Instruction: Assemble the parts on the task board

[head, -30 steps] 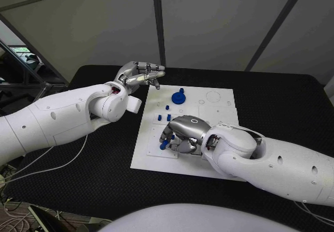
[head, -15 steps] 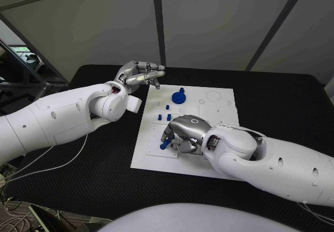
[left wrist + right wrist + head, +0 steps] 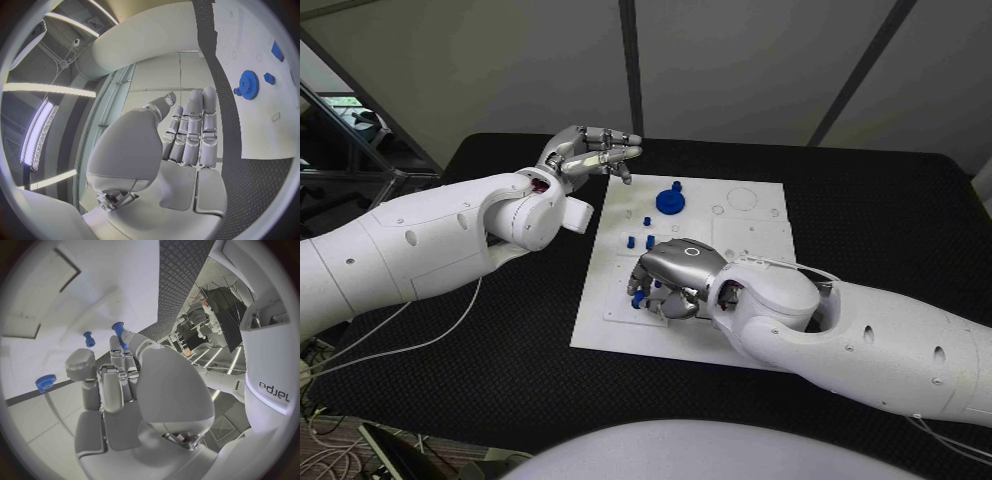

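1. The black table [image 3: 473,330] carries everything, and the white task board [image 3: 754,235] lies flat in its middle, its long side running away from the robot.
2. The left hand [image 3: 589,155] is raised above the table just off the board's far left corner. The left wrist view shows its fingers [image 3: 190,130] lying close together, stretched out nearly straight, with nothing between them.
3. The right hand [image 3: 678,278] is down on the near left part of the board, palm turned toward the plate. In the right wrist view a small blue peg [image 3: 118,330] sits right at its fingertips [image 3: 116,352]; I cannot tell whether the hand actually grips it.
4. A blue gear [image 3: 672,202] sits on the far half of the board, with a small blue piece beside it.
5. Two short blue pegs [image 3: 640,241] stand close together near the board's left edge, between the gear and the right hand.
6. Another blue peg [image 3: 89,338] stands on the board just beside the right fingertips, and a round blue knob-like part [image 3: 45,382] lies a little farther off.
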Robot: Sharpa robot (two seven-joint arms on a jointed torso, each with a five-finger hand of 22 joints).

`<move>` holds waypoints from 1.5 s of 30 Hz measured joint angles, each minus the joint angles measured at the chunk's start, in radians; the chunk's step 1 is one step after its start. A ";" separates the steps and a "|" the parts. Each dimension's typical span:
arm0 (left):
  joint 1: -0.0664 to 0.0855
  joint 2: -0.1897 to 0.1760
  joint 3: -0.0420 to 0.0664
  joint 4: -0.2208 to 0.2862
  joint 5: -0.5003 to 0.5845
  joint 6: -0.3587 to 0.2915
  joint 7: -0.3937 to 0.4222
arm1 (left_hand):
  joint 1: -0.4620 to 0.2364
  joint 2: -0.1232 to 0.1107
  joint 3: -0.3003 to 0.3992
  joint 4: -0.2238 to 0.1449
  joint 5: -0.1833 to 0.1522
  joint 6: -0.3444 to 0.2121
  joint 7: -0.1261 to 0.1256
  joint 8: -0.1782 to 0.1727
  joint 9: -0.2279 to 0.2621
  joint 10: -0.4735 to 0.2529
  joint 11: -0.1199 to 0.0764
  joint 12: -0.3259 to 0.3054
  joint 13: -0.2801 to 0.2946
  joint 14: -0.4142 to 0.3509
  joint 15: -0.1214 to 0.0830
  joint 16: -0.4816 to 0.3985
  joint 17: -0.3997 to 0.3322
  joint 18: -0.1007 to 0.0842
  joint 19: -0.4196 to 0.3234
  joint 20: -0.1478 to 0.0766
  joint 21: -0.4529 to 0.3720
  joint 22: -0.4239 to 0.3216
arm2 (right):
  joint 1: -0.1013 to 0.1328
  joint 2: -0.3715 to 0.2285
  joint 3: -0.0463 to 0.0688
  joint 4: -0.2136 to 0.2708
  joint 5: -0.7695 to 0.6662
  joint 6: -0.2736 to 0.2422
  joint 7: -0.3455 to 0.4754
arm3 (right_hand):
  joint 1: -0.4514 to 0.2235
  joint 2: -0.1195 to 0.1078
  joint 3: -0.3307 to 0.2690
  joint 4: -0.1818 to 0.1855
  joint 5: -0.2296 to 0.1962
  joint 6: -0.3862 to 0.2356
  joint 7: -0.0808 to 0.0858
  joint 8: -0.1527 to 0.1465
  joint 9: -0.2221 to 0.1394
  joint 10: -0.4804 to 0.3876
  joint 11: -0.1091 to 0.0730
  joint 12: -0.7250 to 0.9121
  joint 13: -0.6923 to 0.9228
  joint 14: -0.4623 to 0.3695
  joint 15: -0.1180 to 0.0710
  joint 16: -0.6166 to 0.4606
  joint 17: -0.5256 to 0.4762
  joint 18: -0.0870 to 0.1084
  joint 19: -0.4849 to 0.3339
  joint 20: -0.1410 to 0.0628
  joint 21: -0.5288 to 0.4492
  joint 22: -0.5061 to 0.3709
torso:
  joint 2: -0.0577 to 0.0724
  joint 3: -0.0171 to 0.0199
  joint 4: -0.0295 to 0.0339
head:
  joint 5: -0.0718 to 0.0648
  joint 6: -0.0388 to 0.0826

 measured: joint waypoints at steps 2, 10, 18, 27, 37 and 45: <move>0.000 0.000 0.000 0.000 0.000 0.000 0.000 | 0.000 0.000 0.000 0.000 0.000 0.000 0.000 0.000 0.000 0.000 0.000 0.000 0.000 0.000 0.000 0.000 0.000 0.000 0.000 0.000 0.000 0.000 | 0.000 0.003 0.000 -0.001 -0.004 0.001 -0.003 | -0.018 -0.008 -0.007 0.007 0.001 -0.013 0.012 -0.012 -0.002 -0.021 0.009 -0.015 -0.003 -0.002 0.003 0.000 0.000 0.000 -0.005 0.005 -0.009 -0.007 | 0.000 0.0000 0.0000 | -0.001 0.000; 0.000 -0.001 0.000 -0.001 0.000 0.000 0.000 | 0.000 0.000 0.000 0.000 0.000 0.000 0.000 0.000 0.000 0.000 0.000 0.000 0.000 0.000 0.000 0.000 0.000 0.000 0.000 0.000 0.000 0.000 | -0.001 0.006 -0.002 -0.006 -0.016 -0.003 -0.008 | -0.068 -0.052 -0.045 0.025 0.012 -0.173 -0.006 -0.050 -0.029 -0.168 0.039 -0.080 -0.037 0.000 0.029 -0.008 0.000 0.000 -0.042 0.030 -0.053 -0.067 | 0.000 0.0000 0.0000 | -0.001 -0.001; 0.000 -0.001 0.000 -0.001 0.000 0.000 -0.001 | 0.000 0.000 0.000 0.000 0.000 0.000 0.000 0.000 0.000 0.000 0.000 0.000 0.000 0.000 0.000 0.000 0.000 0.000 0.000 0.000 0.000 0.000 | -0.001 -0.005 -0.003 0.003 -0.021 -0.046 -0.005 | -0.067 -0.053 -0.110 0.027 0.009 -0.244 -0.027 -0.050 -0.027 -0.259 0.058 -0.070 -0.041 -0.002 0.045 -0.039 -0.039 0.016 -0.082 0.046 -0.116 -0.156 | 0.000 0.0012 -0.0001 | 0.000 -0.001; 0.000 -0.006 0.000 -0.004 0.000 0.000 -0.001 | -0.004 0.004 0.000 0.000 0.000 0.000 0.000 0.000 0.000 -0.004 0.004 0.000 0.000 0.000 0.000 0.000 -0.001 0.000 0.000 0.000 0.000 -0.001 | -0.001 -0.118 -0.001 0.075 -0.007 -0.141 0.009 | -0.055 -0.040 -0.158 0.042 0.015 -0.215 0.001 -0.034 -0.017 -0.225 0.039 0.014 -0.030 -0.002 0.045 -0.042 -0.048 0.016 -0.074 0.038 -0.116 -0.145 | -0.001 0.0018 -0.0013 | -0.012 0.009; 0.000 -0.017 0.000 0.000 0.000 0.000 -0.001 | -0.004 0.004 -0.003 -0.003 0.000 0.000 0.000 0.000 0.000 -0.004 0.004 0.000 0.000 0.000 0.000 0.000 -0.001 0.000 0.000 0.000 0.000 -0.001 | 0.009 -0.362 0.032 0.140 0.180 -0.192 -0.015 | -0.158 -0.047 -0.221 0.139 0.085 -0.097 -0.011 0.034 0.005 0.089 -0.018 0.198 0.064 -0.002 -0.006 0.008 0.001 -0.001 0.014 -0.003 -0.012 0.003 | -0.005 0.0004 -0.0093 | -0.084 0.041; 0.000 -0.021 -0.001 0.008 0.000 0.000 -0.002 | -0.004 0.004 -0.003 -0.003 0.000 0.000 0.000 0.000 0.000 -0.004 0.004 0.001 0.000 0.000 0.000 0.000 -0.001 0.000 0.000 0.000 0.000 -0.001 | 0.010 -0.512 0.035 0.189 0.309 -0.189 -0.089 | -0.185 -0.034 -0.409 0.245 0.158 -0.066 -0.043 0.124 0.074 0.108 -0.052 0.784 0.708 -0.002 -0.034 0.073 0.001 -0.016 0.072 -0.036 0.061 0.115 | -0.008 0.0025 -0.0228 | -0.140 0.055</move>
